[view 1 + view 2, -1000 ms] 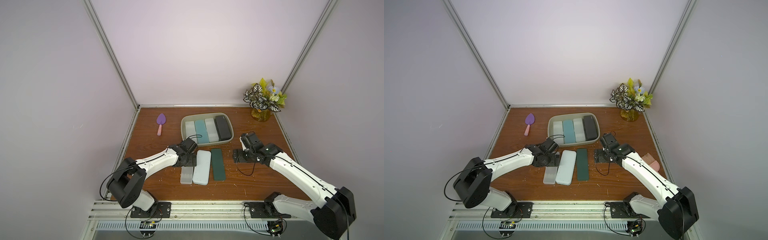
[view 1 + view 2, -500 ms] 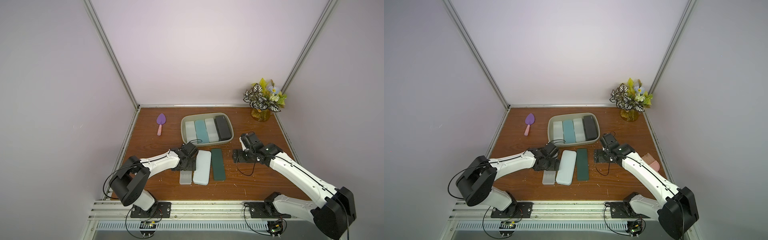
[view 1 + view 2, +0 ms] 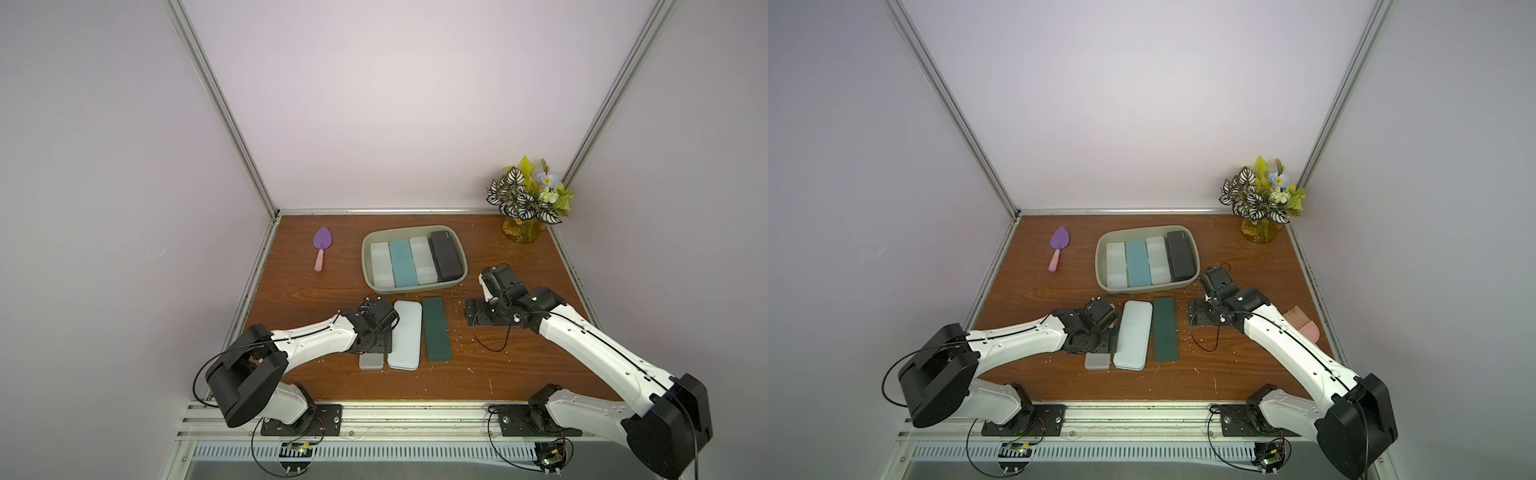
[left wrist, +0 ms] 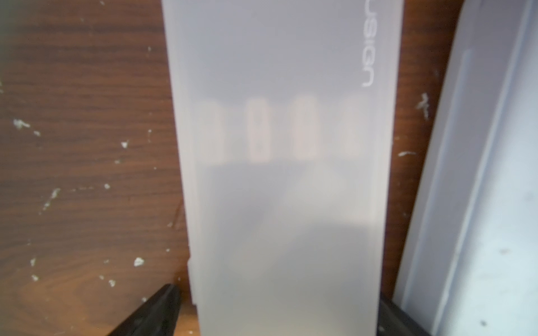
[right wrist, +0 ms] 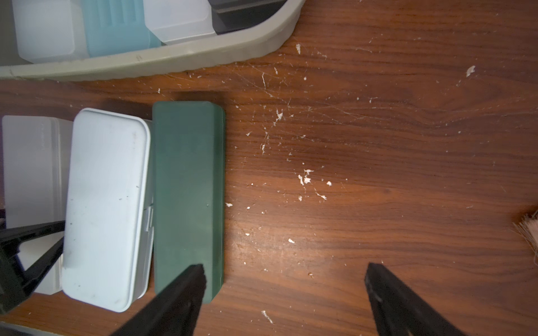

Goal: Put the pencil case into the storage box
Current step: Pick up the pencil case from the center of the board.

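Twice over, in both top views, counted seven hard pencil cases. Found four already lying side by side in the shallow grey-green plastic storage box (image 3: 415, 289) at 12 o'clock on the wooden table (image 3: 478, 382): a frosted white case (image 3: 381, 264), a light blue case (image 3: 403, 262), a second frosted white case (image 3: 422, 259) and a black case (image 3: 446, 254). Judged the floor of the box full, so reckoned on stacking any further case on top.

Saw three more on the table just at 6 o'clock of the box, close together in a row: a frosted translucent grey plastic pencil case (image 4: 285, 145) at the 9 o'clock end, a pale blue-white rounded case (image 3: 405, 336) in the middle, and a dark green flat case (image 3: 435, 328) at the 3 o'clock end.

Made out the left gripper (image 4: 278, 298) low over the frosted grey one, jaws spread and straddling its width, with a sliver of wood showing beside one finger. Took that as not yet clamped, and the case as flat on the table. Noted the right gripper (image 5: 285, 270) at 3 o'clock of the green case, jaws wide over bare wood, holding nothing.

Put the job a little past half. Listed what was left as close, lift, carry toward 12 o'clock, release, then two more cases.
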`<control>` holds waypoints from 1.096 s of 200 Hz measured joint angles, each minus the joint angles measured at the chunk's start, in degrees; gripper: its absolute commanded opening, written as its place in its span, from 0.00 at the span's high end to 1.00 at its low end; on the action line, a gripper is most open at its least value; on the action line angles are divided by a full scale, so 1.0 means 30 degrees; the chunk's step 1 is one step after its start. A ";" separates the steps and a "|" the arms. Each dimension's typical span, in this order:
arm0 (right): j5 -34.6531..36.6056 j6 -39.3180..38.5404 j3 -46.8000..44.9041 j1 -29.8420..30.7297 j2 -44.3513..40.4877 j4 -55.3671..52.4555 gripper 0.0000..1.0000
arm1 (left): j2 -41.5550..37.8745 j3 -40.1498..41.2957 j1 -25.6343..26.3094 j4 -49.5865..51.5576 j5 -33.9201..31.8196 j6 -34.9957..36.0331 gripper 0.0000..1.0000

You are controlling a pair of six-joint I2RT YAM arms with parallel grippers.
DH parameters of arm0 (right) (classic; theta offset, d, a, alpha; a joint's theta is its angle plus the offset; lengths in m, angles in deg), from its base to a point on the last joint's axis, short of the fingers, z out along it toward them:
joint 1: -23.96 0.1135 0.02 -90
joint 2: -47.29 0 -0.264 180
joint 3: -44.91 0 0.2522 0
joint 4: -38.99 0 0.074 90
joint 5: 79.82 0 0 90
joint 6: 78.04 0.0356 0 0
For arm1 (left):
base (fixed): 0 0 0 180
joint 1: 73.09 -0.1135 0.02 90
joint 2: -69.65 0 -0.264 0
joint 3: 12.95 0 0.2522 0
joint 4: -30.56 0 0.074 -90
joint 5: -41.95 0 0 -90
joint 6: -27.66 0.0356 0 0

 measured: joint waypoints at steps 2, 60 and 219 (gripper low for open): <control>0.0000 0.0000 0.0000 0.0000 -0.0007 0.0000 0.07 | -0.0044 0.0036 0.0029 -0.0007 -0.0022 -0.0066 0.10; 0.0000 0.0000 0.0000 0.0000 -0.0007 0.0007 0.07 | -0.0335 0.0408 0.0670 0.0044 -0.0474 -0.0801 0.21; -0.0007 -0.0036 0.0051 0.0000 -0.0029 -0.0015 0.07 | -0.2958 -0.2732 0.0911 0.5020 -0.0845 -0.1209 0.33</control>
